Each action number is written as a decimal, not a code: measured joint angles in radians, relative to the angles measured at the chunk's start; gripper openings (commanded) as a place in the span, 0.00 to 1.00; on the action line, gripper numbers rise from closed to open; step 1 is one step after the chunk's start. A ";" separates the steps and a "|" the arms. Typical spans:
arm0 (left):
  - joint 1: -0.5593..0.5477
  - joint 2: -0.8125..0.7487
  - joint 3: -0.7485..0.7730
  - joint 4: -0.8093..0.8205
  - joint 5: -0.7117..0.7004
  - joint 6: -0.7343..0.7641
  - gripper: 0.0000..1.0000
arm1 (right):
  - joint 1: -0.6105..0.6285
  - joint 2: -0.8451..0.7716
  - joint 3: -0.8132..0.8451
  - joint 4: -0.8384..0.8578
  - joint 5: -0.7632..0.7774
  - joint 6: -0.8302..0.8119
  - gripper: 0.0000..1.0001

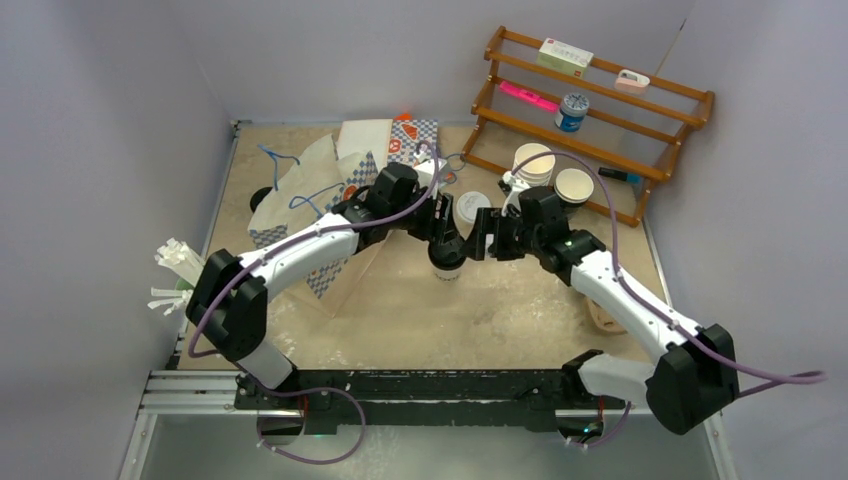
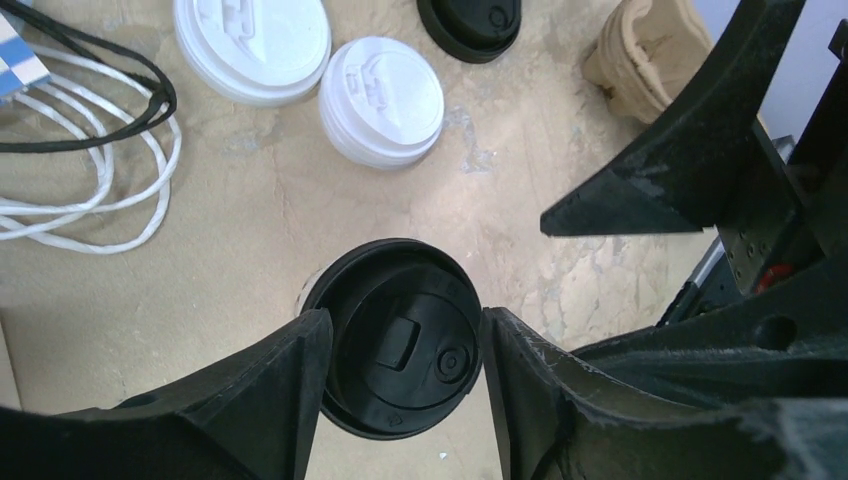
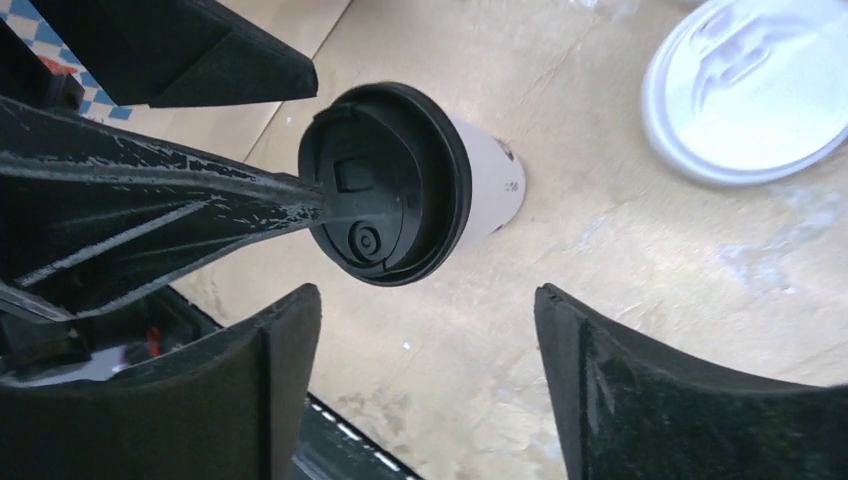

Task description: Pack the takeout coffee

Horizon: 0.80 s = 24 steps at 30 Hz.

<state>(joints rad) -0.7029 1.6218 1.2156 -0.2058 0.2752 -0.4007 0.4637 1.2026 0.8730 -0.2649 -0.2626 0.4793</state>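
Near edge, right side: pulp cup carrier [image 1: 605, 318] by the right edge, well apart from the rest.

Mid-desk: takeout coffee [image 1: 447, 265], pale cup with black sip lid. Standing or just off the desk: cannot tell. Not held: left gripper [image 2: 405, 320] part open, fingers over the lid. Just beside it on the right: right gripper [image 3: 428, 292], spread wide, holding nothing.

Beyond, toward the far left corner: checked paper bag [image 1: 290, 195], slumped; mouth not readable from above.

Toward the far right: loose white lids [image 2: 380, 100], one loose black lid [image 2: 470, 25], stack of lidless cups [image 1: 533, 160]. In the far right corner: wooden rack [image 1: 590, 110].

Risks, as judged:
- No hold yet; risky if taken at lid height, not on the cup wall. Possible lid pop-off under lift, then a dropped or tipped cup.
- Harder squeeze as remedy: lid deformation, leak.
- Slumped bag: cup base snagging on a collapsed edge during insertion.
- Both wrists crowded mid-desk: contact with the right fingers on any swing toward the far left corner.
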 measured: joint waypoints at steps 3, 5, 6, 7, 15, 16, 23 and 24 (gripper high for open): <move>0.000 -0.032 0.000 0.001 0.002 0.000 0.61 | 0.000 -0.036 0.010 -0.002 0.027 -0.060 0.97; 0.000 -0.049 0.000 0.000 0.002 0.000 0.61 | 0.000 -0.058 0.014 -0.003 0.039 -0.095 0.98; 0.000 -0.058 0.000 -0.001 0.001 0.000 0.60 | 0.000 -0.066 0.016 -0.003 0.043 -0.111 0.98; 0.000 -0.067 0.000 -0.002 0.001 0.000 0.59 | 0.000 -0.071 0.022 -0.004 0.045 -0.130 0.97; 0.000 -0.253 -0.149 0.035 -0.023 -0.035 0.49 | 0.000 -0.052 0.074 -0.006 0.094 -0.175 0.65; 0.000 -0.290 -0.195 0.046 -0.025 -0.050 0.49 | 0.000 -0.044 0.081 -0.006 0.103 -0.163 0.65; 0.000 -0.423 -0.452 0.139 -0.029 -0.160 0.43 | 0.000 0.013 0.083 0.080 0.109 -0.043 0.75; 0.000 -0.424 -0.470 0.150 -0.030 -0.169 0.42 | 0.000 0.020 0.078 0.096 0.103 -0.029 0.73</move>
<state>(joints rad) -0.7025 1.1980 0.7452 -0.0555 0.2455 -0.5701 0.4637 1.2228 0.9508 -0.1688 -0.1596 0.4503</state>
